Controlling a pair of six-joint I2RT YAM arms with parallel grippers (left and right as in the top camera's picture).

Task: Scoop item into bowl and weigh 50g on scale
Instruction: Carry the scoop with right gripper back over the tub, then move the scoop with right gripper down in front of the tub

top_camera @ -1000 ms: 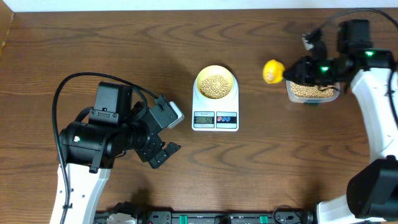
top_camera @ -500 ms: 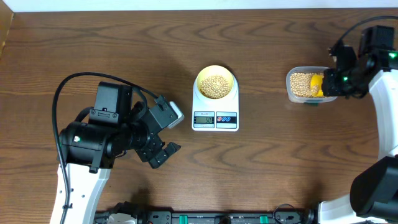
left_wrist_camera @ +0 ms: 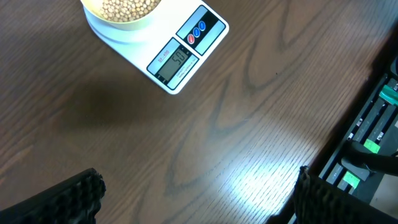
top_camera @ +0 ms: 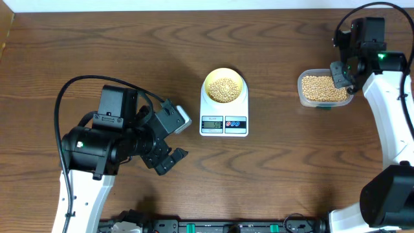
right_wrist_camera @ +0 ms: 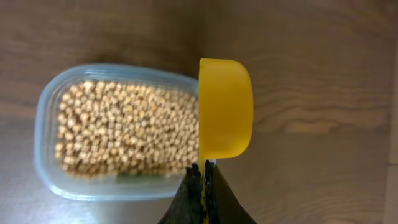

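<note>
The pale-yellow bowl (top_camera: 207, 83) stands on the white scale (top_camera: 224, 131) at mid-table and holds a heap of beans (top_camera: 224, 89). In the left wrist view the scale (left_wrist_camera: 186, 71) shows a reading of about 50, and the bowl (left_wrist_camera: 124, 23) is at the top edge. My right gripper (right_wrist_camera: 205, 169) is shut on the handle of a bright-yellow scoop (right_wrist_camera: 225, 109), which is turned on its side over the right end of a clear tub (right_wrist_camera: 46, 155) full of beans (right_wrist_camera: 124, 127). My left gripper (left_wrist_camera: 193, 205) is open and empty, high over bare table left of the scale.
The clear tub (top_camera: 302, 90) stands at the right, about a hand's width from the scale. The right arm (top_camera: 365, 39) hangs over its right end. The left arm (top_camera: 110, 139) fills the front left. A rail with cables (left_wrist_camera: 373, 137) runs along the table's front edge.
My right gripper has carried the scoop from left of the tub, across it, to the tub's right end. The left arm, scale and bowl have not moved.
</note>
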